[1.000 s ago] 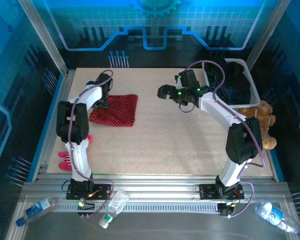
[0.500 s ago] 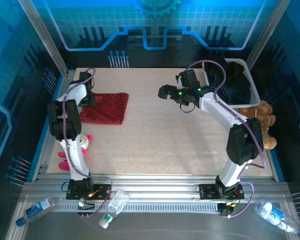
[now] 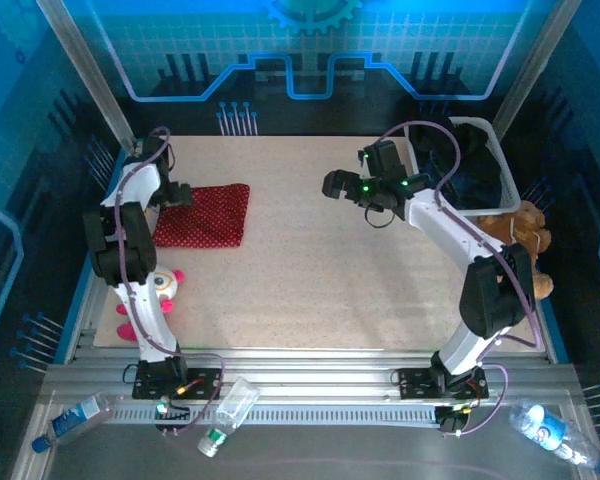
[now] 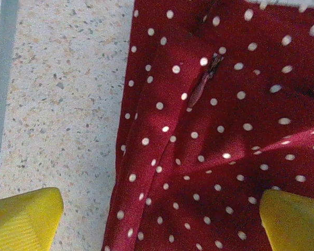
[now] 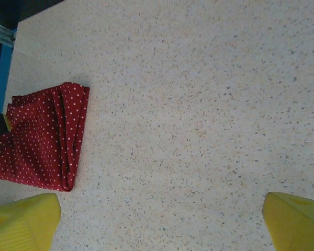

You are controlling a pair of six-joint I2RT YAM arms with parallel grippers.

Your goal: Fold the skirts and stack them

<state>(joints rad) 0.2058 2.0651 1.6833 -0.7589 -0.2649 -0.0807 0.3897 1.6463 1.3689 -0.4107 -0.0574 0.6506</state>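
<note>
A folded red skirt with white dots [image 3: 205, 215] lies flat at the table's back left. My left gripper [image 3: 172, 195] hovers at its left edge. In the left wrist view the skirt [image 4: 225, 130] lies under the left gripper [image 4: 157, 225], whose yellow fingertips [image 4: 21, 219] stand wide apart with nothing between them. My right gripper [image 3: 345, 187] hangs open over bare table near the back middle. From the right wrist the red skirt [image 5: 42, 138] lies far left of the open right gripper [image 5: 159, 225]. Dark cloth [image 3: 470, 170] fills the white basket [image 3: 503, 165].
A brown teddy bear [image 3: 525, 235] sits at the right edge beside the basket. A pink-and-white plush doll [image 3: 160, 285] lies near the left arm at the front left. Plastic bottles [image 3: 230, 410] rest on the metal rail in front.
The left arm slid the red skirt leftward toward the table's left edge, then its gripper opened and let the cloth go. The right arm barely moved.
</note>
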